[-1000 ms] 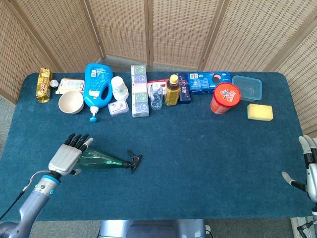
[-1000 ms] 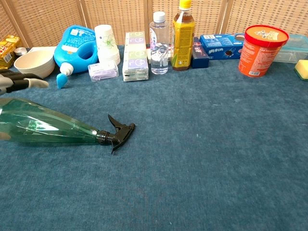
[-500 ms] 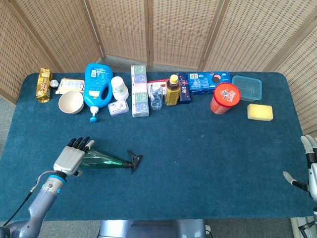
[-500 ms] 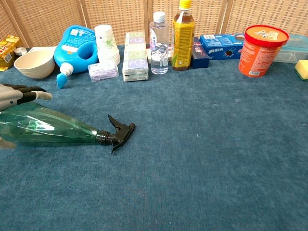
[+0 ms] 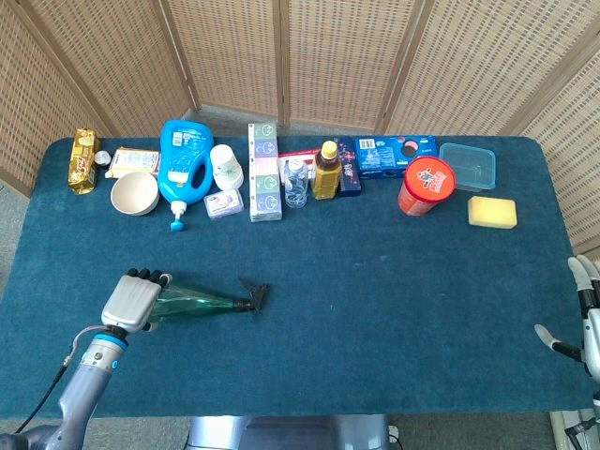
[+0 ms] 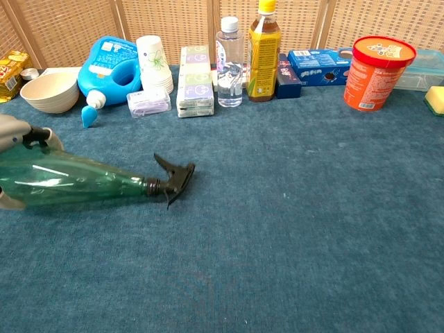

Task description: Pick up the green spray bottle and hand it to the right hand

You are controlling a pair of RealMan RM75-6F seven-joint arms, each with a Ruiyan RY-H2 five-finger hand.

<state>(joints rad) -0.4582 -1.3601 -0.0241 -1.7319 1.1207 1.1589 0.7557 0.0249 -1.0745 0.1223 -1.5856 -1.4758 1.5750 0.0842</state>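
The green spray bottle (image 5: 202, 305) lies on its side at the table's front left, its black trigger nozzle pointing right. My left hand (image 5: 131, 300) has its fingers curled over the wide base of the bottle (image 6: 76, 182) and grips it. In the chest view only a bit of that hand (image 6: 12, 130) shows at the left edge, and the nozzle end tips slightly up off the cloth. My right hand (image 5: 586, 314) hangs at the table's right edge, fingers apart, holding nothing, far from the bottle.
A row of items lines the back of the blue table (image 5: 375, 281): a white bowl (image 5: 134, 193), a blue detergent jug (image 5: 185, 161), paper cups (image 5: 226, 166), a water bottle (image 5: 296, 182), a yellow drink bottle (image 5: 326, 171), a red tub (image 5: 427, 186) and a yellow sponge (image 5: 492, 212).
My left hand's fingers went from spread above the bottle's base to curled around it. The bottle shifted a little and its nozzle end rose. The right hand stayed put.
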